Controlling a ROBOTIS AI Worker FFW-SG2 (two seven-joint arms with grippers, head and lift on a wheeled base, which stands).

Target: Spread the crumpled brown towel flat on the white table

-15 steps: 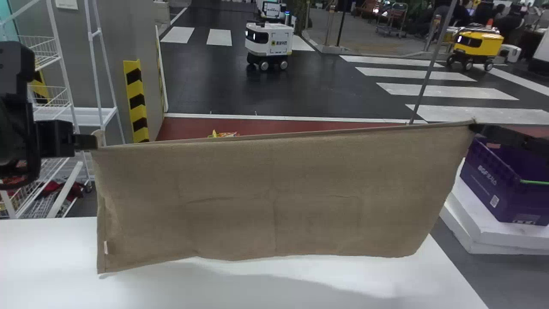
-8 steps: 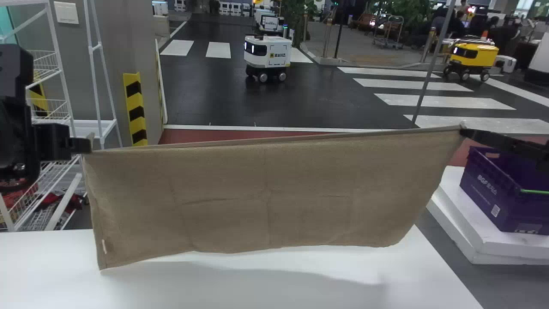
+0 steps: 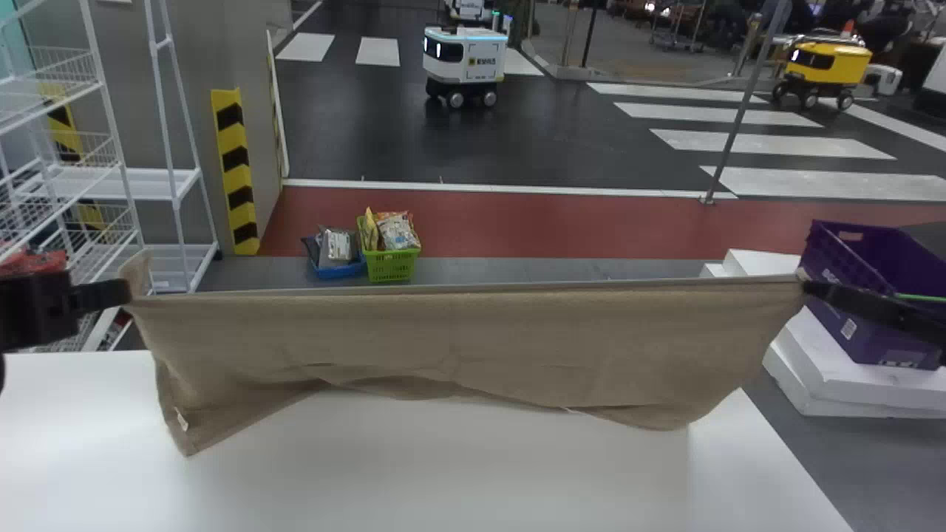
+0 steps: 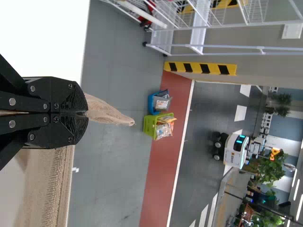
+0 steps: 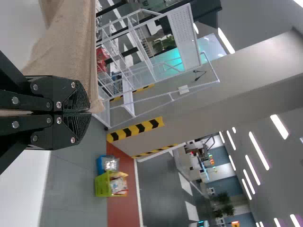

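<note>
Evidently, left hand [image 3: 124, 292] and right hand [image 3: 807, 287] pinch 1 towel [image 3: 458, 329] (sagging); its hem [image 3: 189, 445] perhaps touches the table [image 3: 443, 473].

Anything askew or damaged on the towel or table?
Slightly askew: the towel, held between the left gripper and right gripper, has a wavy lower edge, its left corner drooping below the middle. No damage or spill stands out on it or the table.

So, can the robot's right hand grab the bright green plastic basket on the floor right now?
Probably not. The right hand is pinching a corner of the brown cloth towel, and the green basket sits down on the floor, past the flat white table.
</note>
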